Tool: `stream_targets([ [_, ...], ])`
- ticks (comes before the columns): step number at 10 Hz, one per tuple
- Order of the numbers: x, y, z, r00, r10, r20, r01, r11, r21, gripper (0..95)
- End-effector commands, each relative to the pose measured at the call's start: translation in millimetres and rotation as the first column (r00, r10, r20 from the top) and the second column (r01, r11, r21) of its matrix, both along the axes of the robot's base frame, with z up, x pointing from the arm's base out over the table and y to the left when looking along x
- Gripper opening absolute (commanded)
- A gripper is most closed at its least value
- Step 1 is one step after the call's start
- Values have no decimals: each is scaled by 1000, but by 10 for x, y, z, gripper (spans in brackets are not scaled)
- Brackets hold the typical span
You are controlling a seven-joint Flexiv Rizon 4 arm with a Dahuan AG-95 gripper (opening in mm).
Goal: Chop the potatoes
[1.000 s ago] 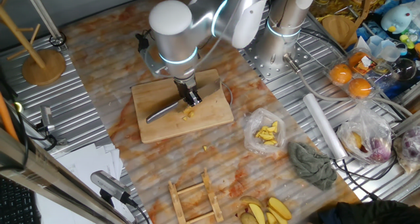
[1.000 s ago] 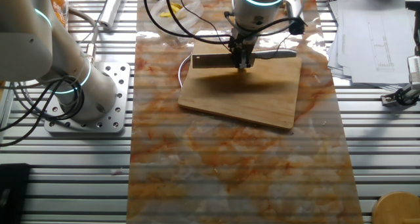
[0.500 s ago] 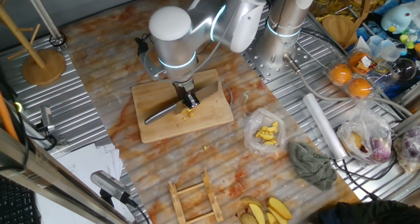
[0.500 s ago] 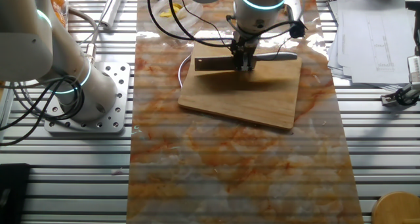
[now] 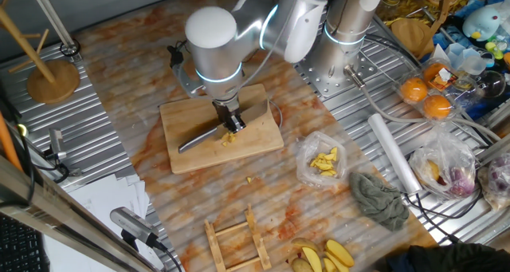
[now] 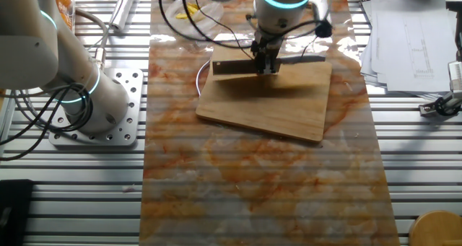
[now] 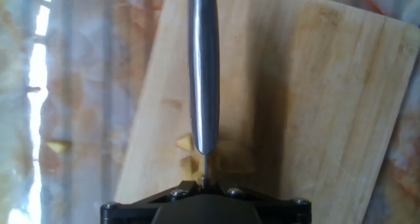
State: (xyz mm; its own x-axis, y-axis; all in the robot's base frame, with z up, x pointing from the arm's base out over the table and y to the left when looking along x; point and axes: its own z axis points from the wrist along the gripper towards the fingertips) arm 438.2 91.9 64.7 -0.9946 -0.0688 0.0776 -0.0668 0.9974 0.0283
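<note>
Steel knife [image 5: 201,136] pinched in my gripper [image 5: 231,122], blade over the potato chunks [image 5: 228,136] at board [image 5: 255,144] centre, ready to chop; one stray chunk [image 5: 249,179] at 6 o'clock.

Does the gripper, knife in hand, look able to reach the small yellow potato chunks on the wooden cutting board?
Probably yes: the gripper holds the steel knife directly over the potato chunks on the cutting board, with nothing between them.
</note>
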Motion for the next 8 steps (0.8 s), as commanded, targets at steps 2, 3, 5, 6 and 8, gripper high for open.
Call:
stream_targets([
  [2,-1,-34,44,1000,-1,9,1,1000,-11,0],
  [3,19,-71,53,1000,-2,9,3,1000,-14,0],
  [5,27,-115,44,1000,-2,11,2,1000,-13,0],
  [6,31,-124,45,1000,-3,12,3,1000,-14,0],
  [8,50,-148,7,1000,-2,15,2,1000,-18,0],
])
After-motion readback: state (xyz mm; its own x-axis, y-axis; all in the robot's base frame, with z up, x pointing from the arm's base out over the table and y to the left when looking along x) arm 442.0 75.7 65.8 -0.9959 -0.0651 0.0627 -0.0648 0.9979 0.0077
